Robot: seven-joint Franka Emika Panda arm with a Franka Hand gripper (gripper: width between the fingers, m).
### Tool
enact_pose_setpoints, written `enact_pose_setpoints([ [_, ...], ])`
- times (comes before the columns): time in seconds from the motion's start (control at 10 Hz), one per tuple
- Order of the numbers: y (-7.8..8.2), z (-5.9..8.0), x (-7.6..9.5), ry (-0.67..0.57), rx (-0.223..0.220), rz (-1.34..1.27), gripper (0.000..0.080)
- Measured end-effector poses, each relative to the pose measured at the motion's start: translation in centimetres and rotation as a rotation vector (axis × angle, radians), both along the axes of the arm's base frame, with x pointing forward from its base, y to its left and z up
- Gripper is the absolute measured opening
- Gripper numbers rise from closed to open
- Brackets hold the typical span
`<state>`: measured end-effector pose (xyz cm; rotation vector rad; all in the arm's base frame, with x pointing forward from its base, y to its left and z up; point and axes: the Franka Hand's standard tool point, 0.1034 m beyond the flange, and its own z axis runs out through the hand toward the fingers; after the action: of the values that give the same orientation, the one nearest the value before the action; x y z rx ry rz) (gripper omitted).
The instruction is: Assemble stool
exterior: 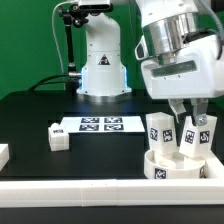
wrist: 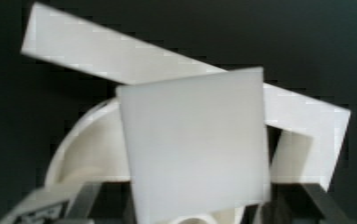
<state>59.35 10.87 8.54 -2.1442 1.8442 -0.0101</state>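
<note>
The round white seat lies at the exterior view's right, near the front rail. One leg stands upright in it. My gripper comes down from above and is shut on a second upright leg over the seat's right side. In the wrist view this leg fills the space between my dark fingers, with the gripper closed against its sides and the seat's rim behind it. A third leg lies loose on the table at the left.
The marker board lies mid-table before the robot base. A white border rail runs along the front, with another rail end at the left. A white rail crosses the wrist view behind the leg.
</note>
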Motion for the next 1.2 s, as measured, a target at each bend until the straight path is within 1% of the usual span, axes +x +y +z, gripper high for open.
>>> enact_pose_setpoints([
  [0.2,0.04,-0.03,-0.05,0.032,0.051,-0.156,0.034],
  [0.3,0.13,-0.01,-0.05,0.05,0.084,-0.258,0.034],
  [0.5,-0.13,-0.04,-0.03,0.081,0.141,-0.427,0.034],
  [0.7,-0.32,-0.03,0.01,0.11,0.176,-0.55,0.034],
  [1.2,-0.2,-0.14,-0.07,0.178,0.235,-0.795,0.034],
])
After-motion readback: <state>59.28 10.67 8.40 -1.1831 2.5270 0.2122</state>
